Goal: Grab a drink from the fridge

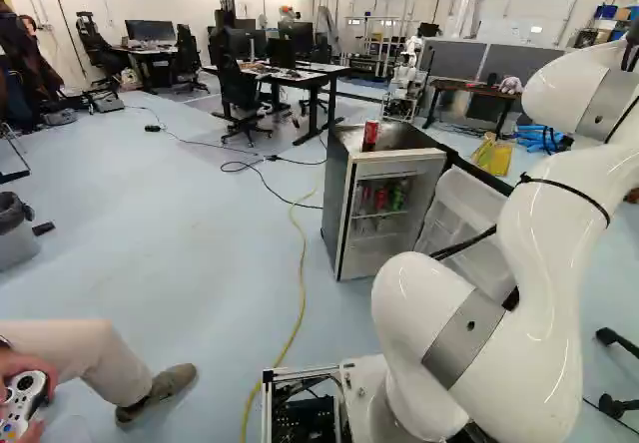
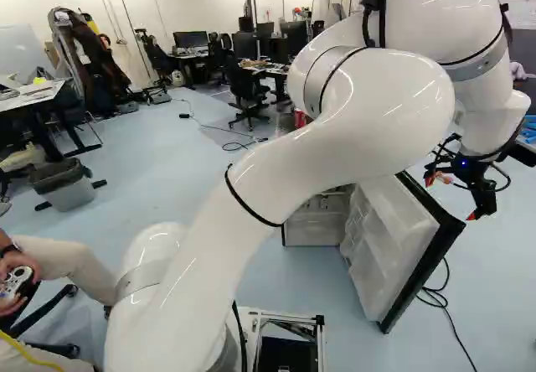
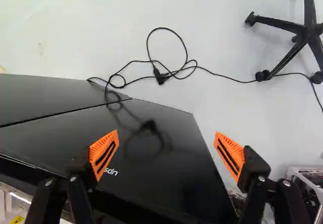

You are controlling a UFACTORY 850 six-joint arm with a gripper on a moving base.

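Left base view gives me the fridge (image 1: 339, 204) with its door (image 1: 462, 225) swung open, red and green cans (image 1: 380, 200) on a shelf inside, and one red can (image 1: 370, 136) upright on top. My jaws are released, spread wide with nothing gripped; in the wrist view the orange pads (image 3: 104, 155) face each other over a glossy black panel (image 3: 161, 178), which I judge to be the door's outer face.

That puts me on the wrong side of the door for the shelf. If I cut straight across, the arm (image 2: 335, 129) could catch the door's edge, swing it shut or shove the fridge, and a jolt might topple the can on top. I'd want to go round or over the edge first. Inside, the cans look close together, so a wide approach could knock a neighbour over.

Driving has its own risks: the yellow cable (image 1: 303, 283) runs towards my base and could snag, and a seated person's leg (image 1: 85, 358) is near it, so turning that way could bump the foot.
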